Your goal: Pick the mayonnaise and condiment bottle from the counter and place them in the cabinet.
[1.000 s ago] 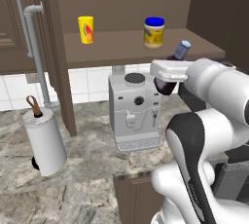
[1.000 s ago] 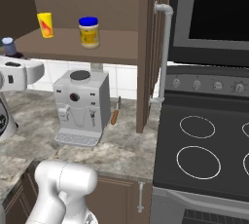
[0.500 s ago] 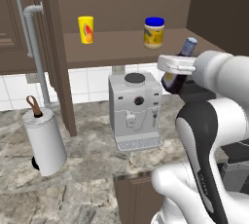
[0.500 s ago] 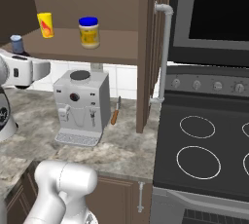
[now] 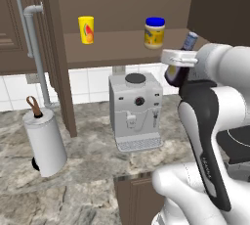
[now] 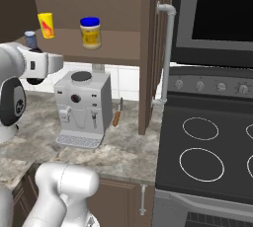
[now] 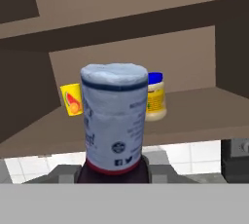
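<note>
I was in the second half of the job: the mayonnaise point(image 5: 155, 32) already stood on the shelf of the cabinet point(image 5: 122, 53), and the gripper point(image 5: 177, 70) was clenched on the condiment bottle point(image 5: 180, 60), carrying it in the air just in front of the shelf.

In the hand view the bottle's pale cap point(image 7: 114, 79) sat close before the camera, and behind it were the shelf, the mayonnaise jar and a yellow cup point(image 7: 72, 99).

As I judged it, the next move called for a little more lift and then a push forward over the shelf edge — into the free board to the right of the jar.

Below, the marbled counter point(image 5: 93, 158) held a coffee machine point(image 5: 135, 110) and a paper towel roll point(image 5: 45, 142). To the right stood a dark stove point(image 6: 207, 142).
</note>
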